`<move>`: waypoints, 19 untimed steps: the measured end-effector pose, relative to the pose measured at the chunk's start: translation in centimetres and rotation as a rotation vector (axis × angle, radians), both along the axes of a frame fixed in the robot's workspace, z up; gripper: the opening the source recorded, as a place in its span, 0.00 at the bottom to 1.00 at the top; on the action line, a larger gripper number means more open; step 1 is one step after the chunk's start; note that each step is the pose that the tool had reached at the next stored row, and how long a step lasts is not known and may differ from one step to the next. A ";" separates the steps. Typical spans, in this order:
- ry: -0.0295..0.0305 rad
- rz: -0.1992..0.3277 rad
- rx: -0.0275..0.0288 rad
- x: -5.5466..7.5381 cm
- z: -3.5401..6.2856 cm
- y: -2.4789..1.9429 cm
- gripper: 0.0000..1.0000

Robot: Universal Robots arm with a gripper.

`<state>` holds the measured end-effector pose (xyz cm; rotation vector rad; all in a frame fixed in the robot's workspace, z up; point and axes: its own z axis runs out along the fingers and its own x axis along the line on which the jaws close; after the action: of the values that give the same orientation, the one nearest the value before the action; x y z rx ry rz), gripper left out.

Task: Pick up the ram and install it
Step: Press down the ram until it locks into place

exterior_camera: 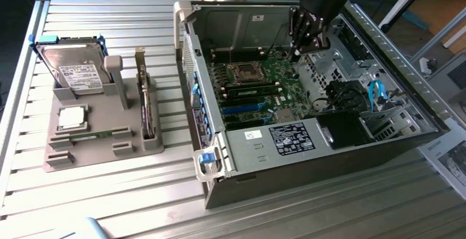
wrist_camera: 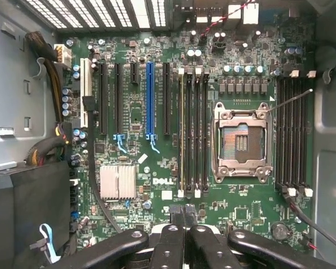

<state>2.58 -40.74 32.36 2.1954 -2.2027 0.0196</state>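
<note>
The ram [exterior_camera: 93, 135], a thin green stick, lies flat in a slot of the grey holder [exterior_camera: 95, 153] on the exterior view's left. My gripper [exterior_camera: 304, 47] hangs inside the open computer case [exterior_camera: 291, 141], over the motherboard's far end and well away from the ram. In the wrist view my gripper [wrist_camera: 183, 216] has its fingertips pressed together, shut with nothing between them. Ahead of it lie the long memory slots [wrist_camera: 193, 129] beside the open processor socket [wrist_camera: 240, 143]. One slot shows a greenish edge along its length.
The holder also carries a hard drive [exterior_camera: 73, 70], a silver-topped processor chip [exterior_camera: 71, 118] and an upright expansion card [exterior_camera: 145, 105]. A second bank of memory slots [wrist_camera: 291, 134] flanks the socket. Cable bundles [wrist_camera: 38, 151] and a blue cable [exterior_camera: 375, 94] crowd the case's drive side.
</note>
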 end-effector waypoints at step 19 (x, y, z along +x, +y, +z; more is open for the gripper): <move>0.0000 0.000 0.0001 0.0 -2.96 0.00 0.10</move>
<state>2.58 -40.74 29.41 2.1955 -2.2028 0.0196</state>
